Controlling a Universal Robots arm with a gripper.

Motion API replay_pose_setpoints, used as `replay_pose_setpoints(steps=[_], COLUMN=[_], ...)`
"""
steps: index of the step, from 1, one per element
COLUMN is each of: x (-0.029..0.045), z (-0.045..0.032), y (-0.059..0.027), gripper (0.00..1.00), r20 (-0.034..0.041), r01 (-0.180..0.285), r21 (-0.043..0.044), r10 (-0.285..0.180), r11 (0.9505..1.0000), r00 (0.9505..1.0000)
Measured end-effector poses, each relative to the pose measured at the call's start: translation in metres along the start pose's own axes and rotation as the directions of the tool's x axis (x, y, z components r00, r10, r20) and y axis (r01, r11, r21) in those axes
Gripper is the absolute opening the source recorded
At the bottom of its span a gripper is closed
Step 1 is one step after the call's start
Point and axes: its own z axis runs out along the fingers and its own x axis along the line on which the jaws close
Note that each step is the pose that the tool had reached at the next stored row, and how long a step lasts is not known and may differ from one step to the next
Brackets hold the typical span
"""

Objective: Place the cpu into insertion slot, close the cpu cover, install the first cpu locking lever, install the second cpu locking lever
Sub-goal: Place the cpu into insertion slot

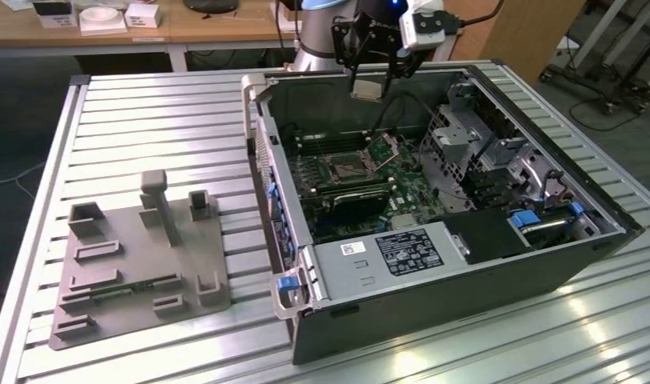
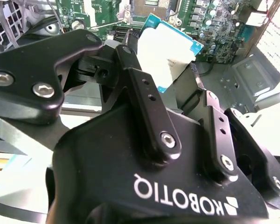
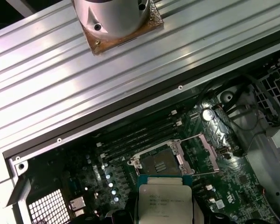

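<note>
The end effector [image 2: 164,70] is clamped on the cpu chip [image 3: 164,200], held high over the open computer case [image 1: 442,312], well apart from the socket [image 3: 159,163], which lies bare. The socket cover [image 3: 208,149] stands raised (levers hard to make out), so by my judgement every step remains.

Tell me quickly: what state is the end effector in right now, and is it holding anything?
The end effector is shut on the cpu, holding it above the motherboard.
</note>
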Motion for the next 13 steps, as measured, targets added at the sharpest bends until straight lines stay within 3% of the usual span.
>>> replay_pose_setpoints(steps=[13], x=[0.0011], z=[0.0013], y=[-0.0006], gripper=[0.54], r20=[0.005], r01=[-0.057], r21=[-0.0013], r10=[0.057], r11=[0.9984], r00=[0.9984])
